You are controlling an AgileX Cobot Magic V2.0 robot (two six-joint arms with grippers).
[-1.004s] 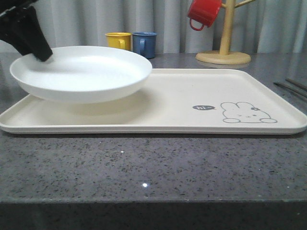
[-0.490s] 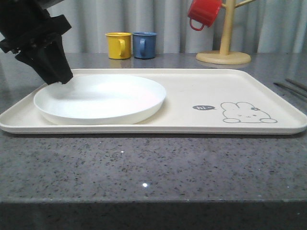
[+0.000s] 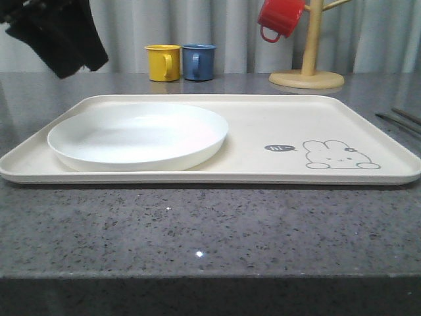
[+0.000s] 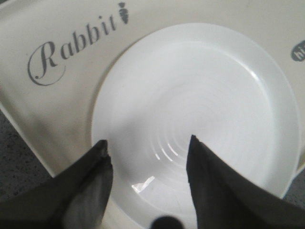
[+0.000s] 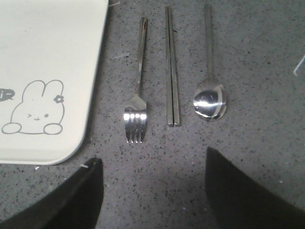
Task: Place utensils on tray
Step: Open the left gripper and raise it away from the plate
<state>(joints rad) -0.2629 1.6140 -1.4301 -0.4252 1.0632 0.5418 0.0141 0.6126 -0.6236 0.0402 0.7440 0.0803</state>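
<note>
The cream tray (image 3: 263, 115) with the rabbit drawing lies across the table, and a round white plate (image 3: 138, 135) rests on its left half. My left gripper (image 3: 82, 64) hangs open above the plate's far left side; in the left wrist view the gripper (image 4: 147, 141) has nothing between its fingers over the plate (image 4: 200, 95). Off the tray's right edge (image 5: 47, 47), the fork (image 5: 137, 98), chopsticks (image 5: 171, 71) and spoon (image 5: 209, 98) lie side by side on the grey counter. My right gripper (image 5: 153, 155) hovers open just short of them.
A yellow mug (image 3: 162, 62) and a blue mug (image 3: 198, 60) stand behind the tray. A wooden mug tree (image 3: 309, 52) at the back right carries a red mug (image 3: 279, 18). Slim utensil handles (image 3: 400, 119) show at the table's right edge.
The plate came down from the air onto the tray's left half. My left gripper let go of its rim and rose up and to the right.
</note>
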